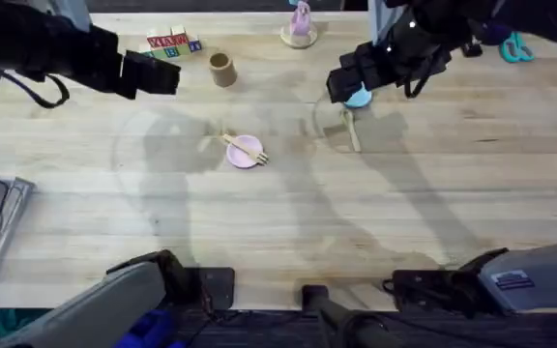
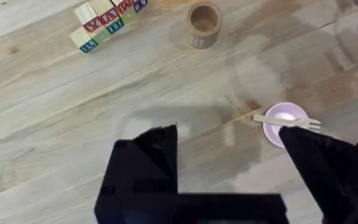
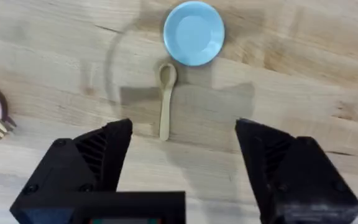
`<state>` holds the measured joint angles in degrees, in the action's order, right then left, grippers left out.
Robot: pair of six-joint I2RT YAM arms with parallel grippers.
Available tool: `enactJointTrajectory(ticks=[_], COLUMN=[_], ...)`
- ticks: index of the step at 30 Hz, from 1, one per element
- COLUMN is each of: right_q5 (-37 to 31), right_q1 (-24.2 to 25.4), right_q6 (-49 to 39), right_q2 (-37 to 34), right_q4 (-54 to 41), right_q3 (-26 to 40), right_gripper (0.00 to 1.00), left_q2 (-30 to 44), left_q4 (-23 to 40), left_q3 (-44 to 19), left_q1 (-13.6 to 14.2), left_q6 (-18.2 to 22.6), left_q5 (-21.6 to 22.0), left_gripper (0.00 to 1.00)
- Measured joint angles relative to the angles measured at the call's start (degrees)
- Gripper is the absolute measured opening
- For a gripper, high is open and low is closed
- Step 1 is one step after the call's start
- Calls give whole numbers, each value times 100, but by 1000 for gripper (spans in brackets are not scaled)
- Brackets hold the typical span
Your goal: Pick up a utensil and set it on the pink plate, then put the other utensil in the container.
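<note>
Overhead, we see the fork [image 1: 244,149] lying across the pink plate [image 1: 243,157] near the middle of the table [image 1: 278,232], tines past its rim. The wooden spoon [image 1: 351,130] lies flat on the table just beside the light blue plate [image 1: 358,97], bowl end towards it. Above it we have the right claw [image 3: 182,168] spread wide and holding nothing. The left claw [image 2: 229,168] hangs open and empty too, with the brown container [image 1: 222,70] standing upright nearby.

You're looking at a pale wooden table [image 1: 288,213] with visible grain; the fork [image 1: 244,150] and spoon [image 3: 165,99] look matt wood, the pink plate [image 2: 284,116] and blue plate [image 3: 194,32] smooth.
</note>
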<state>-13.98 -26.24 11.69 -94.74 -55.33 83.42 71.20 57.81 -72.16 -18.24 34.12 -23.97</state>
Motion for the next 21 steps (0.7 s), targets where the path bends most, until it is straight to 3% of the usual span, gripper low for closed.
enactJointTrajectory(ticks=[21], right_q5=[743], right_q1=[-11], right_q6=[295], right_q2=[-9], right_q4=[28], right_q3=[-2], right_gripper=[996], left_q2=[0], left_q4=[8], left_q3=[0], left_q1=[0], left_q6=[18], left_q5=[0], left_gripper=[993])
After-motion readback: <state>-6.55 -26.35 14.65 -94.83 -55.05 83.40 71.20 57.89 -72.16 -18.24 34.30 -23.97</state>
